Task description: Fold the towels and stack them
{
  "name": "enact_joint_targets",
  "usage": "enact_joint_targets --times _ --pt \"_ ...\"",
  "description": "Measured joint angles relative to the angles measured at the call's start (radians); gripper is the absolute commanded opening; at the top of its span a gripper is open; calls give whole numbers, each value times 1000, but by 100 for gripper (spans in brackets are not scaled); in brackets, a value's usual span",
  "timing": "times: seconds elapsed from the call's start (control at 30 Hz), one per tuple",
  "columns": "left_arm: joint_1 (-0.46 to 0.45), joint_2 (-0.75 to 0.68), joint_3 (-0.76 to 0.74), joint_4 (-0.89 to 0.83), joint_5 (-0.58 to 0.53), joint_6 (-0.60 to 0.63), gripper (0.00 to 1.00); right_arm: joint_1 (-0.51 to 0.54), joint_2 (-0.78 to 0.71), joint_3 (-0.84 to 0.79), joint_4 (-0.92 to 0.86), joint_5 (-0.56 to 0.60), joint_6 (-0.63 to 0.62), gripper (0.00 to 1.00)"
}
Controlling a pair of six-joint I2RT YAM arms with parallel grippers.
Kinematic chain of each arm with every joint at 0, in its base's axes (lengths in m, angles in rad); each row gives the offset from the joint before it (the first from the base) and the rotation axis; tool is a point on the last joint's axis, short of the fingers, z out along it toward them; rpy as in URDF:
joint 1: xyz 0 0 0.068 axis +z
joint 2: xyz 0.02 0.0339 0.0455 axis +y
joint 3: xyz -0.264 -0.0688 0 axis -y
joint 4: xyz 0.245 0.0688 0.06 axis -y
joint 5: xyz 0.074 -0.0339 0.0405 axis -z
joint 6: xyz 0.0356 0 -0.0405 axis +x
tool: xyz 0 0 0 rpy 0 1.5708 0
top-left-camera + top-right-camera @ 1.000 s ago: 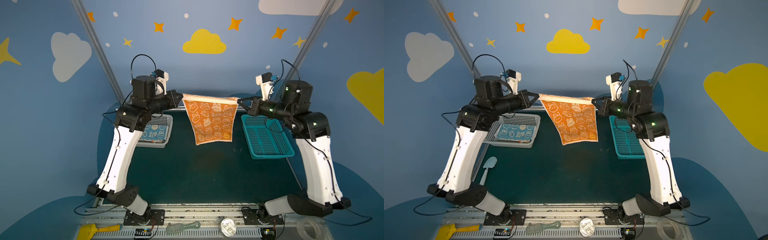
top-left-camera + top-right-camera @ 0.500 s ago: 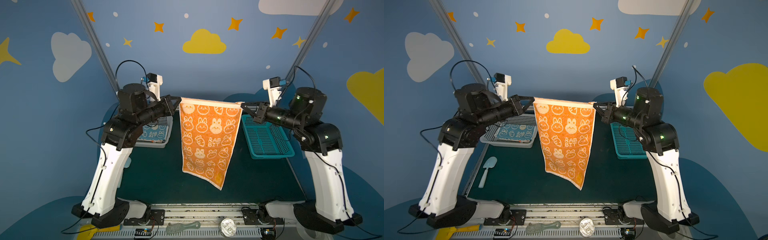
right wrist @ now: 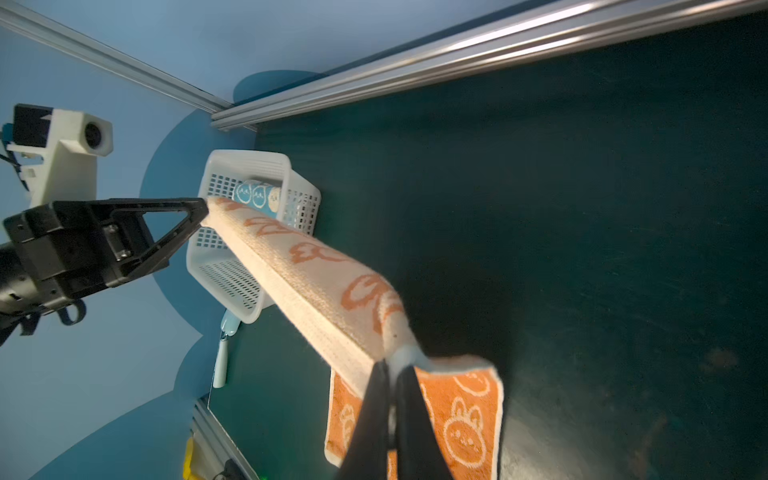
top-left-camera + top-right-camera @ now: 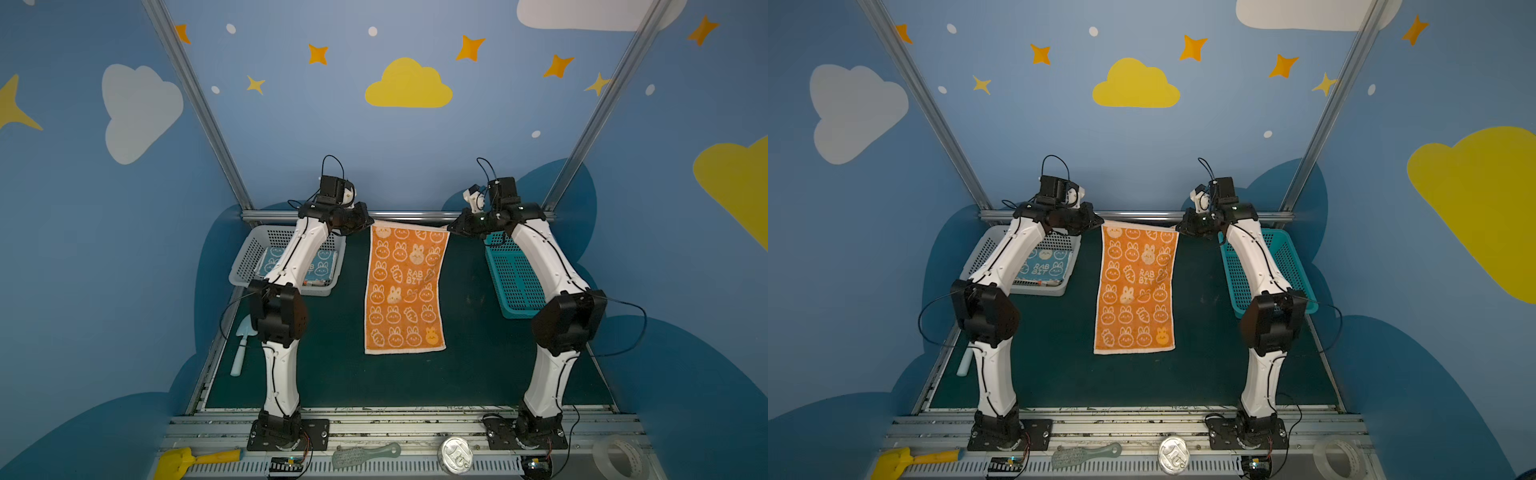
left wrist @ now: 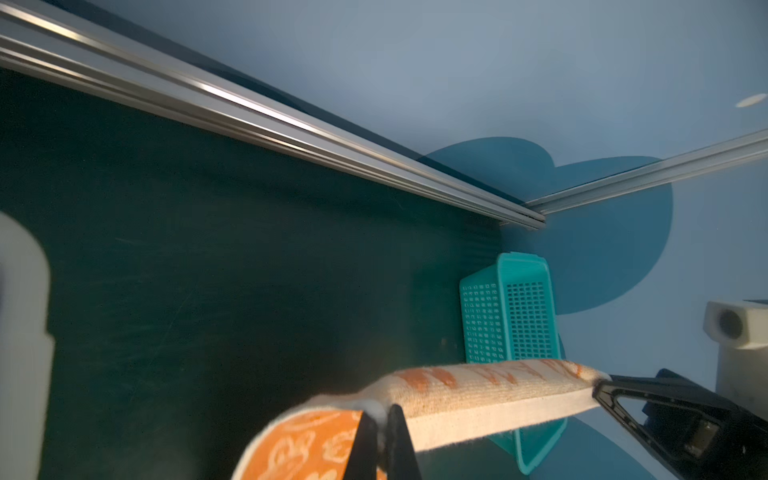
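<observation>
The dark green mat (image 4: 332,374) covers the table. Taking its middle as the dial in both top views, a pale grey mesh basket (image 4: 249,257) sits at ten o'clock in the far left corner, and a teal mesh basket (image 4: 515,282) sits at two o'clock along the right edge. A light blue scoop (image 4: 240,349) lies at eight o'clock beside the left rim. The orange towel (image 4: 401,299) runs through the centre from twelve towards six, its near part apparently flat on the mat and its far edge raised.

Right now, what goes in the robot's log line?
left gripper: shut on orange towel corner | right gripper: shut on other corner | blue towel: in white basket
</observation>
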Motion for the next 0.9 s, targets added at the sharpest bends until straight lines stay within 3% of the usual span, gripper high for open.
enact_joint_targets --times 0.1,0.23,0.53,0.9 --pt "1 76 19 -4 2 11 3 -10 69 19 -3 -23 4 0" --pt "2 60 -61 8 -5 27 3 -10 90 -11 -10 -48 17 0" --pt "-18 -165 -438 102 -10 36 3 -2 38 -310 10 -62 59 0" --pt "-73 -378 -860 205 -39 28 3 14 -163 -650 40 -83 65 0"
